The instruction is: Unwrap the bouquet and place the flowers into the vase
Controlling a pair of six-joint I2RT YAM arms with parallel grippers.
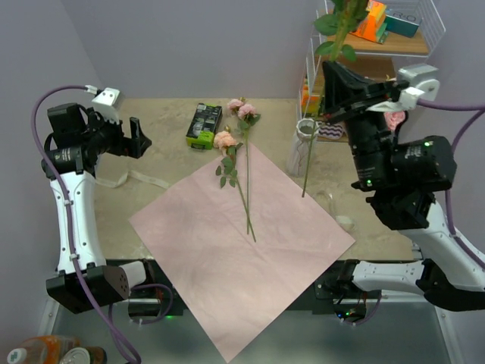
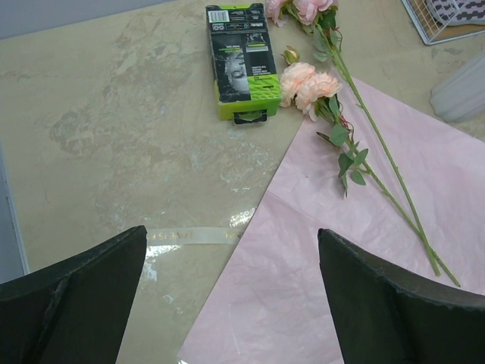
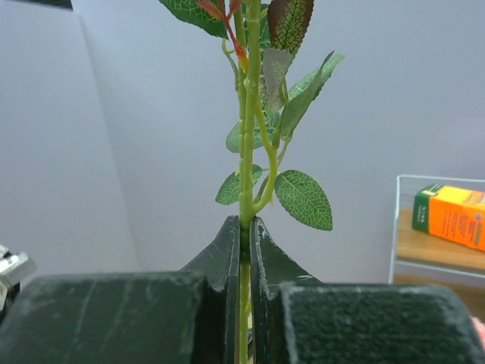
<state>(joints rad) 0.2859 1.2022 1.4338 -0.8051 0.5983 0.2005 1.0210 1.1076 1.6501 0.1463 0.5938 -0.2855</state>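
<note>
Right gripper (image 3: 244, 227): fingers pressed together on the green stem of one flower (image 3: 245, 152), pinching it below its leaves.
Right arm: folded and raised high over the right side of the table (image 1: 167, 152), wrist aimed at the far wall.
Held flower: stem close to upright, leaves above the fingers. In the top view the long lower part runs down across the vase. Its tip shows just beside the paper's right edge, and whether it touches the table cannot be told.
Left arm: rises straight from its base at the left edge, wrist bent in toward the table's middle.
Left gripper (image 2: 231, 235): fingers spread wide, holding nothing, hovering above the ribbon.
Paper (image 1: 242, 258): pink sheet spread flat like a diamond, near corner hanging over the table's edge.
Two flowers (image 1: 244, 182): lying on the sheet side by side, pink blooms past its far corner.
Ribbon (image 1: 136, 180): loose on the table, left of the sheet.
Box (image 1: 204, 125): green and black, flat, near the blooms.
Vase (image 1: 300, 152): off-white, ribbed, upright beyond the sheet's far right edge.
Wire shelf (image 1: 424, 45): far right, holding orange and teal boxes.
</note>
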